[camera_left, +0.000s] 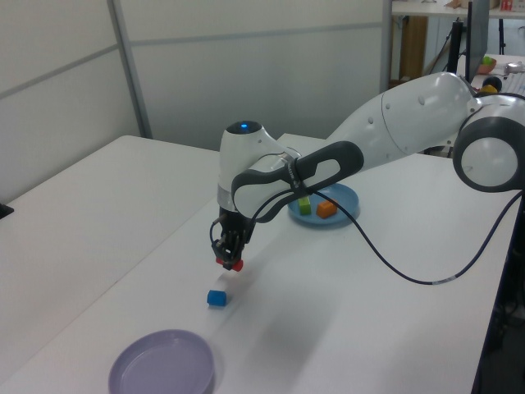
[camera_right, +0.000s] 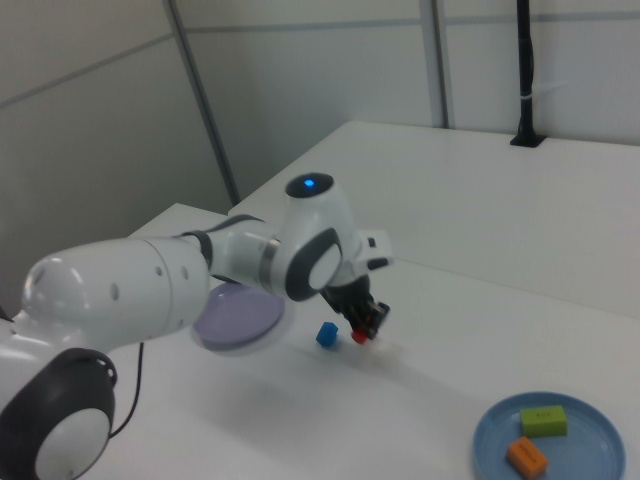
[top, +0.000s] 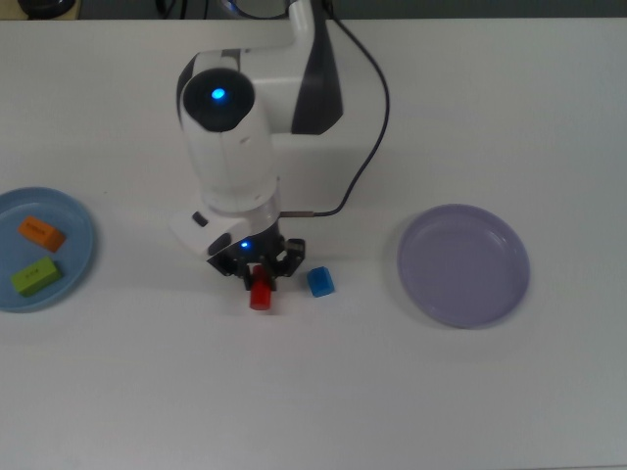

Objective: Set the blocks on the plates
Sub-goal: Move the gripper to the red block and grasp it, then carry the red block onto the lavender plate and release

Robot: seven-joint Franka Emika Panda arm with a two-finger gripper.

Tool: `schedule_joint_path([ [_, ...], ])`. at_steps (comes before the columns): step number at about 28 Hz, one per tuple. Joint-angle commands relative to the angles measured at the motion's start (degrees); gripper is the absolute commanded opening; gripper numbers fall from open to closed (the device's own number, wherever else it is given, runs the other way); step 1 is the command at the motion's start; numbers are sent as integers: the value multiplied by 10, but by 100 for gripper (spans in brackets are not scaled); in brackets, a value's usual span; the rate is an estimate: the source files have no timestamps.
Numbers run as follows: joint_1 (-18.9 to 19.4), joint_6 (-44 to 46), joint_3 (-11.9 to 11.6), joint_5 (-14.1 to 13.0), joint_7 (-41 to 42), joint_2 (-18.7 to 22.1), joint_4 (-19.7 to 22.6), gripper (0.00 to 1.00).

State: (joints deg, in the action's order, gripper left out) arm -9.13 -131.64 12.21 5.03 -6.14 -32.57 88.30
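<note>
Red block (top: 261, 294) clamped in the gripper (top: 261, 284), lifted off the white table (top: 441, 392) – blue block (top: 319, 282) just beside, purple plate (top: 462, 264) apart, orange block (top: 41, 233) and green block (top: 35, 276) on blue plate (top: 78, 230)

No text, label, brand, number or sign can be read in any of the three views. Faint dark marks are seen on the top face of the lime-green rectangular block (top: 36, 277) and of the orange rectangular block (top: 41, 233), both lying in the light blue round plate (top: 80, 217), but they cannot be made out as letters or figures.
</note>
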Motion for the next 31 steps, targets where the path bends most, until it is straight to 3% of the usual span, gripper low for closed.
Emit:
schedule_joint_path([
  [1, 46, -2, -4, -4, -35, 32, 11, 1],
  [12, 148, -29, -5, 4, -69, 24, 3, 1],
  [14, 174, -57, -7, 16, -77, 17, 3, 1],
  [21, 198, -81, -9, 71, -121, -3, 3, 3],
  [23, 200, -81, -9, 81, -128, -7, 5, 10],
  [26, 207, -79, -9, 81, -127, -8, 7, 12],
  [28, 207, -78, -9, 79, -127, -8, 9, 26],
  [30, 207, -74, -9, 77, -128, -7, 11, 50],
  [31, 207, -71, -9, 77, -128, -6, 11, 69],
])
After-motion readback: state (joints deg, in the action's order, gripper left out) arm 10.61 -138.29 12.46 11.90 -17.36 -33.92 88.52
